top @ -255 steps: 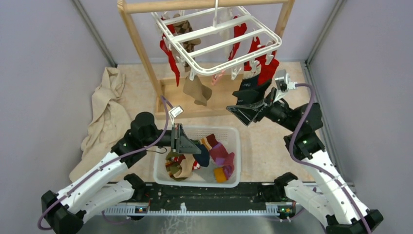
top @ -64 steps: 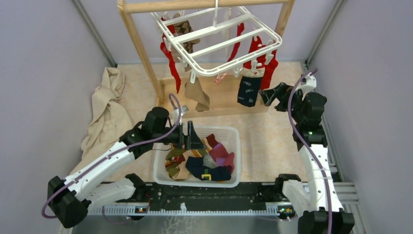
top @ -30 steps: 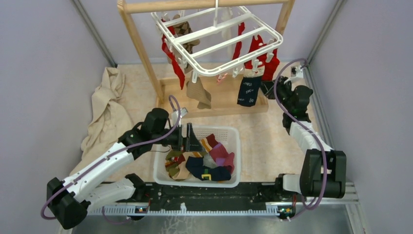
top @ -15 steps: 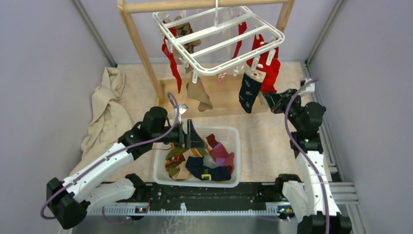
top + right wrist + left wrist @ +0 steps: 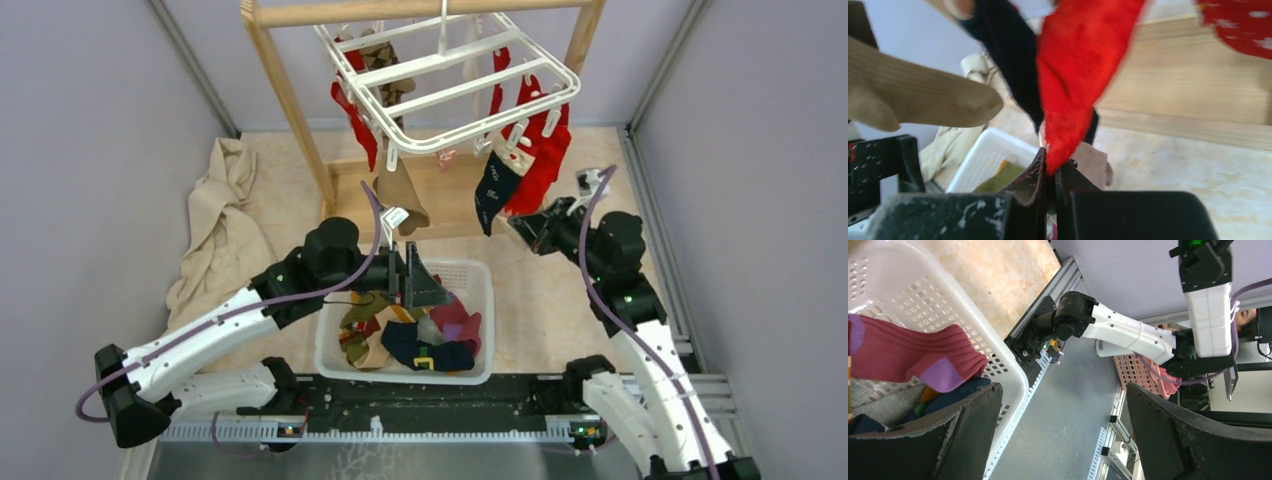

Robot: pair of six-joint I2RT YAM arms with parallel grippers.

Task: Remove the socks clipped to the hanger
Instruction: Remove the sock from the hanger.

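Observation:
The white slatted hanger [image 5: 450,85] hangs from the wooden frame, tilted. Red socks [image 5: 535,160], a navy sock [image 5: 490,190], a tan sock [image 5: 400,195] and an argyle brown sock [image 5: 385,65] are clipped to it. My right gripper [image 5: 518,222] is shut on the lower tip of a red sock [image 5: 1078,65], which is stretched taut towards me. In the right wrist view the jaws [image 5: 1050,167] pinch that tip, with the navy sock [image 5: 1013,55] just behind. My left gripper [image 5: 425,285] stands open over the basket with nothing between its fingers [image 5: 973,430].
A white mesh basket [image 5: 400,379] holding several loose socks, among them a magenta sock [image 5: 908,357], stands between the arms. The wooden frame's post [image 5: 290,100] and base stand behind it. A beige cloth [image 5: 215,230] lies at the left wall.
My right gripper has moved down and to the right, closed on the red sock's tip and drawn it down and forward; the hanger has tilted. The left arm has shifted slightly right.

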